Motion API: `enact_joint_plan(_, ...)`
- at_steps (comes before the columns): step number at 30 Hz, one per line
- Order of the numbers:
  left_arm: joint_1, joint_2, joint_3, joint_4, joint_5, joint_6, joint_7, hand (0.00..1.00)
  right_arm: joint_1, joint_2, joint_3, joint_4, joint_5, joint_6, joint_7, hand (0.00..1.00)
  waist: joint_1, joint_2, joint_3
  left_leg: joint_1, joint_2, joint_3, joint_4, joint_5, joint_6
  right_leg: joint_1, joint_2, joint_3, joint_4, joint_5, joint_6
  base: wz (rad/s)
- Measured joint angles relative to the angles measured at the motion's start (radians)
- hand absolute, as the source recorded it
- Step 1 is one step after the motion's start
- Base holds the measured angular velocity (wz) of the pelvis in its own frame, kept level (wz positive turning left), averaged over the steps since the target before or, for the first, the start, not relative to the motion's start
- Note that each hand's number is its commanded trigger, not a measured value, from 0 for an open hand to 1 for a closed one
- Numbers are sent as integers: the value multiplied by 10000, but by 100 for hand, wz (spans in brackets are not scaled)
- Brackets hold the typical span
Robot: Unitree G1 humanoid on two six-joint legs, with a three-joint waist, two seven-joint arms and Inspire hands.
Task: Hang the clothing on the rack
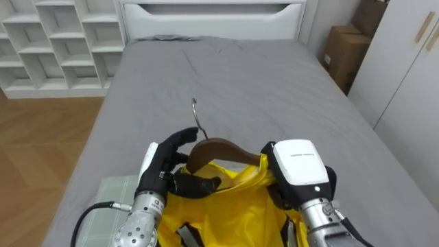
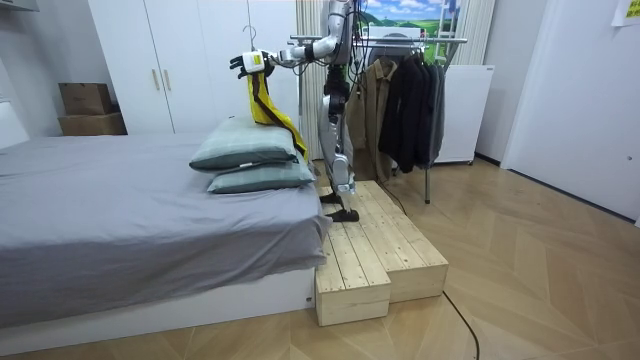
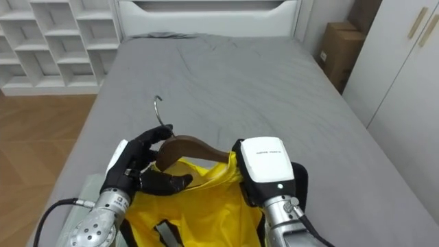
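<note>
We held a bright yellow garment (image 1: 223,206) on a brown wooden hanger (image 1: 226,146), metal-hooked, above the grey bed (image 1: 274,82). Our left hand (image 1: 164,168) clasped the wooden hanger; the right hand (image 1: 298,165) hid its fingers, so we could not tell.

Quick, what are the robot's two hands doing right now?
Left hand: closed on the wooden hanger carrying the yellow garment.
Right hand: cannot be told.

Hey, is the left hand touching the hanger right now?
Touching. In the left eye view the left hand curls round the left end of the hanger, with no gap between them.
</note>
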Motion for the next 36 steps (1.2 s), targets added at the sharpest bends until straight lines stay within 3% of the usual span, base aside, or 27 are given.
enact_joint_plan(18,2,166,-94,130,-22,-2,-324,0,11,-107,2,90,228,35,113,100,23,-4,4,69,-5,-6,3,0,0,76,2,43,-4,0,0,0)
enact_joint_plan(21,2,275,-49,164,-352,-1,-539,0,10,-213,-36,372,192,-217,101,100,12,-9,5,112,-11,0,0,0,0,120,11,50,-11,-1,1,0)
enact_joint_plan(28,14,630,31,171,-510,-3,-901,0,301,-247,-350,832,186,-348,205,100,-27,-13,2,159,-13,2,6,0,0,209,8,37,-51,-6,8,0)
enact_joint_plan(36,43,735,37,169,-493,-3,-1163,0,325,-491,-484,832,-155,-620,170,100,-183,-14,-25,157,-13,-6,26,0,0,261,-2,21,-52,-6,8,0)
